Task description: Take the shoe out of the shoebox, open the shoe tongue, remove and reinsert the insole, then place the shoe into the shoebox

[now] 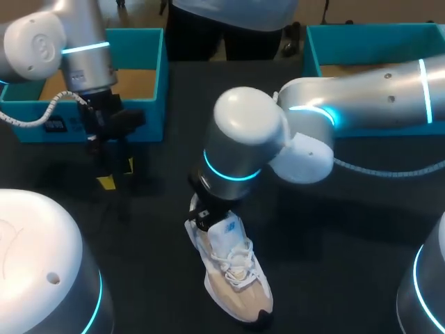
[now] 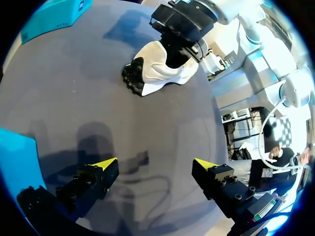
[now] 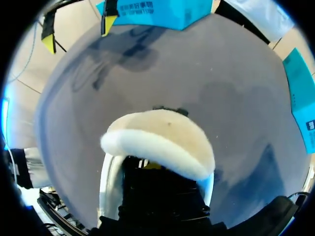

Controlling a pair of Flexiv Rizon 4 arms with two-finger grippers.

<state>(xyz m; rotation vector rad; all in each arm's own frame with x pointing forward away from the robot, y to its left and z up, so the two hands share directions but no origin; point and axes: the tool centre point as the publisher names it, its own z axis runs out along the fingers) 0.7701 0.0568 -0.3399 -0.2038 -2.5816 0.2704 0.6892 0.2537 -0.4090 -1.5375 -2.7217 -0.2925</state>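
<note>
Sneaker [image 1: 233, 275] lay on the dark table [image 1: 348, 229], toe toward the robot, not in any shoebox. Right gripper [image 1: 204, 211] was down at the sneaker's heel opening; its grip was hidden, so I could not tell. Left gripper [image 2: 155, 164] hung over bare table beside the left teal shoebox [image 1: 154, 76], fingers wide, holding nothing.

Your head camera looks down from above and behind on the table [image 1: 348, 243]. Your left wrist camera looks out past the left gripper [image 2: 155, 164] to the shoe [image 2: 162, 66] well ahead. The right wrist camera sits tight against that same shoe, facing back toward the left gripper.
</note>
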